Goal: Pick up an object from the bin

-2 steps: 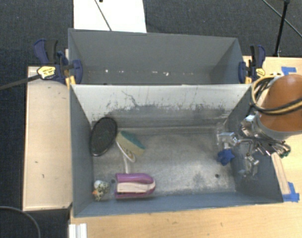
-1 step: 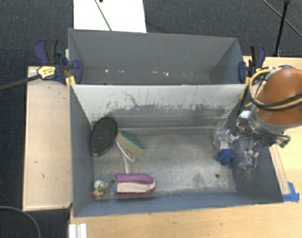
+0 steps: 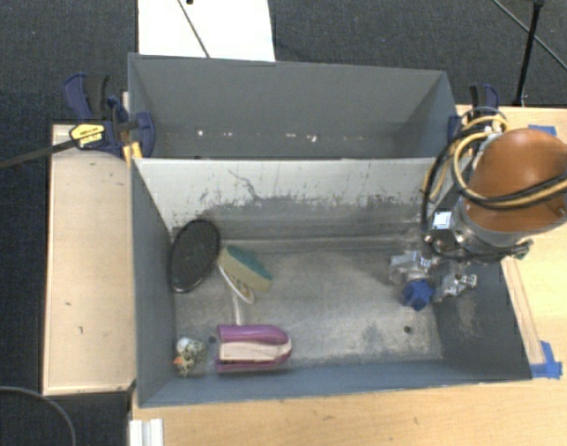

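Just beside the end effector [image 3: 434, 273] lies a small blue piece [image 3: 416, 295].

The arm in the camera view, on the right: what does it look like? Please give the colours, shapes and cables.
The wrist carries a rounded orange-brown cover. Black and yellow cables loop around its left side and across it. Under the cover is a grey collar. The gripper is small and made of silvery metal.

I find no readable text, label, brand, number or sign on the grey bin [image 3: 293, 110] or on anything lying inside it.
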`<state>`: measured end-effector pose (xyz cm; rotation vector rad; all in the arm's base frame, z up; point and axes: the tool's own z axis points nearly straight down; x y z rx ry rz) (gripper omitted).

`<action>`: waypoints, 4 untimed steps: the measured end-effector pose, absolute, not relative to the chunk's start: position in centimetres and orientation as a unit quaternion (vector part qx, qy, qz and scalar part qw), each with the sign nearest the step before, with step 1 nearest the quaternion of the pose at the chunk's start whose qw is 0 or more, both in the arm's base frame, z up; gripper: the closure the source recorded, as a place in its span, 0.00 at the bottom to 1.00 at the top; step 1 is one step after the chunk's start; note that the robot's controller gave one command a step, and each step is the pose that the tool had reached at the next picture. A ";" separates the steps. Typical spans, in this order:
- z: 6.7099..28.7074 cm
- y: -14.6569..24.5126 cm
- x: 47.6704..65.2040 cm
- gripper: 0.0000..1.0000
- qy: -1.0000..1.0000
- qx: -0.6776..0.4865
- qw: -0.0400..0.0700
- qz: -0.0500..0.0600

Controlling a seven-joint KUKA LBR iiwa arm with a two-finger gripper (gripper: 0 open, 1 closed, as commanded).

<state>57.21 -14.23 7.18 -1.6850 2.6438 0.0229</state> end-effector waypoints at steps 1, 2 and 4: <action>7.0 -13.9 57.4 0.00 0.620 -0.784 0.007 0.007; 7.4 -14.2 57.6 1.00 0.623 -0.782 0.006 0.004; 12.3 -13.3 57.7 1.00 0.622 -0.783 0.004 -0.002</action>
